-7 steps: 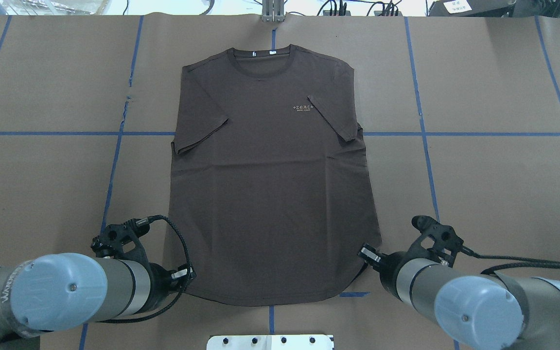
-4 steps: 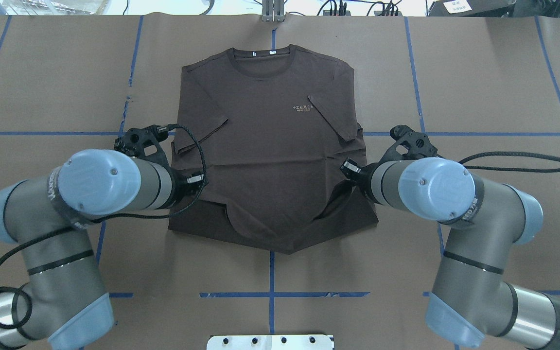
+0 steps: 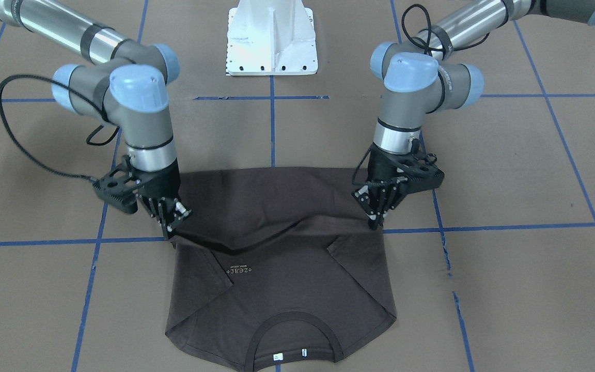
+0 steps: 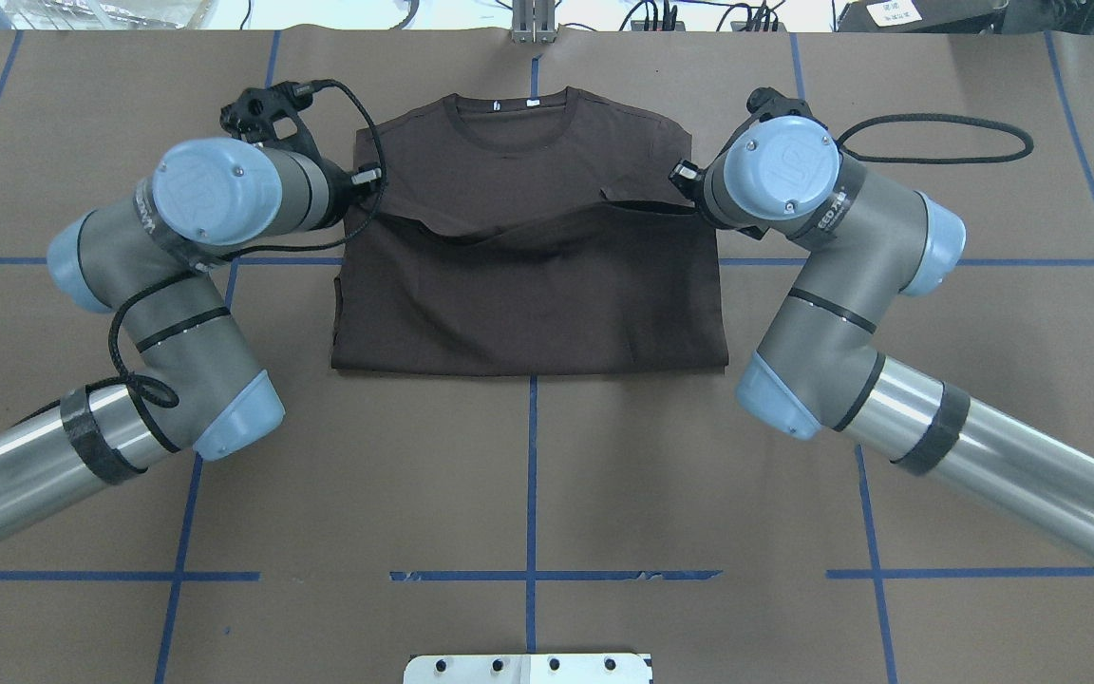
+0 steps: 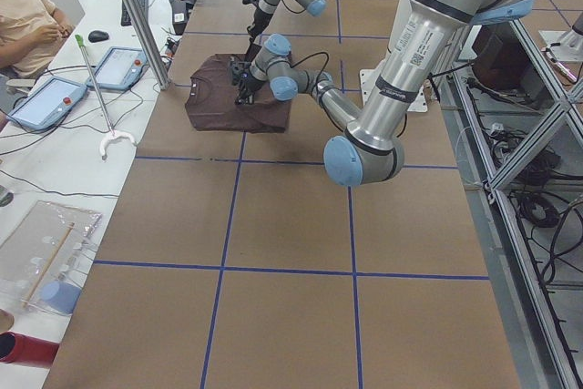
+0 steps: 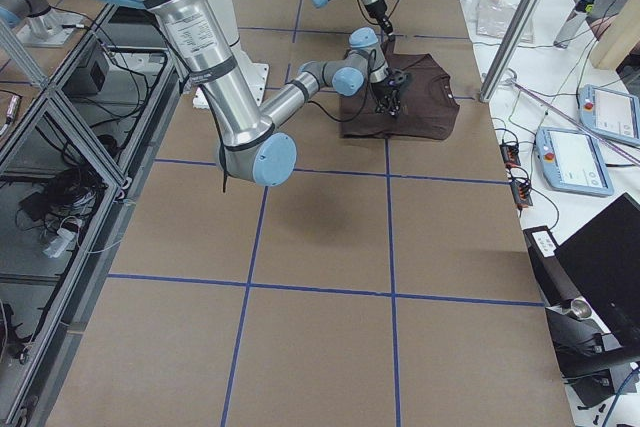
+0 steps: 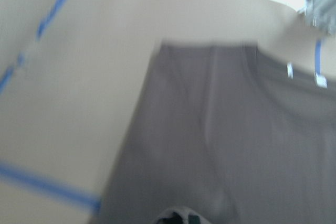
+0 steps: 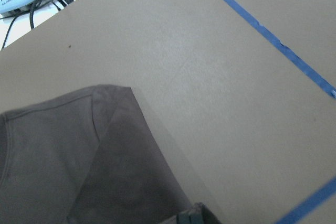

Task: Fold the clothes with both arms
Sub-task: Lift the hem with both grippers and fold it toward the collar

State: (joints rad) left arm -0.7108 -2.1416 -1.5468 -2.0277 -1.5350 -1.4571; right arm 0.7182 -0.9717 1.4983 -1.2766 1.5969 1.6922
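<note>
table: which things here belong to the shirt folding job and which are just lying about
In the job: dark brown T-shirt, half folded; left end effector and right end effector, each pinching the shirt's hem.

Just lying about: white pedestal base; tablets; hooked pole.

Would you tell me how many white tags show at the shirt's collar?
2: first tag and second tag, side by side inside the collar of the T-shirt; none seems hidden.
</note>
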